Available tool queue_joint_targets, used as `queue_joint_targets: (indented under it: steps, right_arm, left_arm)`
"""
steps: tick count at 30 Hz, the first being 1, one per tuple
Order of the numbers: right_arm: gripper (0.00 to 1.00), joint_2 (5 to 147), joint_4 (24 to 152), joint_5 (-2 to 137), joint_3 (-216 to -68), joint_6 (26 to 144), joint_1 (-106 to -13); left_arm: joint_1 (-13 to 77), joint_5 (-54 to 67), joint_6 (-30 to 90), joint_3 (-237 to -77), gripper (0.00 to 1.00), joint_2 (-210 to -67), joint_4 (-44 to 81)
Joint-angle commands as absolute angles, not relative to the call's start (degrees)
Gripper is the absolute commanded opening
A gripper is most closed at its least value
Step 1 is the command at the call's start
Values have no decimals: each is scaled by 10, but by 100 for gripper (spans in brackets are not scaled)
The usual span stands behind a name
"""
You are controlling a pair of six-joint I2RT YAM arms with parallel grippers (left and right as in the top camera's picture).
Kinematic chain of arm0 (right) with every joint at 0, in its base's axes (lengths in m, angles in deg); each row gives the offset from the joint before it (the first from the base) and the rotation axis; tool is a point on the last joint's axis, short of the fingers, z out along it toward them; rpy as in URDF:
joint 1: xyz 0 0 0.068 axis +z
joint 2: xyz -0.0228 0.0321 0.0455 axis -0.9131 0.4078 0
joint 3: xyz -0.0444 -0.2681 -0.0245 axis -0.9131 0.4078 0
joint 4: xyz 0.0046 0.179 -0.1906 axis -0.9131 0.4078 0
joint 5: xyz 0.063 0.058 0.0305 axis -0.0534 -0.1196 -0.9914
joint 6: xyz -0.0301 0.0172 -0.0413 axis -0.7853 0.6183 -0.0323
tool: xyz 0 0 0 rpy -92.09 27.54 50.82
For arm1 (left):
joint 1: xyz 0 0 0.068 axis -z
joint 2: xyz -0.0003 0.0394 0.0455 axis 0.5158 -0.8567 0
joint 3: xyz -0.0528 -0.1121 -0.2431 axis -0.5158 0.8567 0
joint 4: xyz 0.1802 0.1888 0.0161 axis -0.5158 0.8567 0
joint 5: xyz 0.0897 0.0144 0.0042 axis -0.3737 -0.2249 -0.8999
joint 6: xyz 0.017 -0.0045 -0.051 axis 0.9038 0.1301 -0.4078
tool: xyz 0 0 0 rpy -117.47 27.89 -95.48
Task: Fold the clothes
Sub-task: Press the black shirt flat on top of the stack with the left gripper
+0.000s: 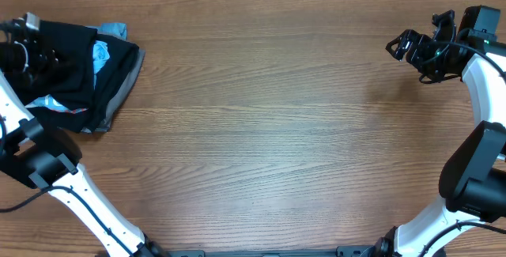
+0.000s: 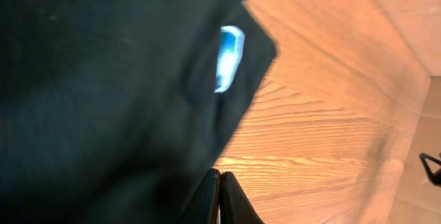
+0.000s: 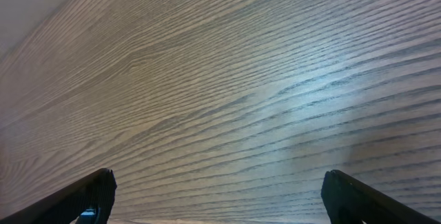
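A crumpled pile of clothes (image 1: 83,75), mostly black with light blue and grey parts, lies at the table's far left. My left gripper (image 1: 20,45) is over the pile's left side. In the left wrist view its jaws (image 2: 219,182) are pressed together at the edge of the black garment (image 2: 103,93), which fills the left of that view and shows a light blue patch (image 2: 229,57). My right gripper (image 1: 407,51) hovers at the far right, away from the clothes. Its jaws (image 3: 220,193) are wide open with only bare wood between them.
The wooden table (image 1: 269,122) spans the overhead view, with its back edge along the top. Both arm bases stand at the front edge, well in from the corners.
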State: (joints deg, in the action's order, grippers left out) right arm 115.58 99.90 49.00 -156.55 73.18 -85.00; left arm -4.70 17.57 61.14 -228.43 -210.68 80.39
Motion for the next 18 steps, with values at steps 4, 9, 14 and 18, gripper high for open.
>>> queue_joint_targets:
  steps: [4,9,14,18]
  right_arm:
    - [100,1156,996,492,-1566,734,-850]
    - [100,1156,995,492,-1566,734,-850]
    - [100,1156,996,492,-1566,734,-850]
    - [100,1156,996,492,-1566,734,-850]
  left_arm:
    - [-48,170,669,-2274,4,-2186,811]
    - [-36,216,690,-2234,4,-2190,811]
    - [-37,255,711,-2235,5,-2116,810]
    - [-38,258,678,-2236,4,-2038,768]
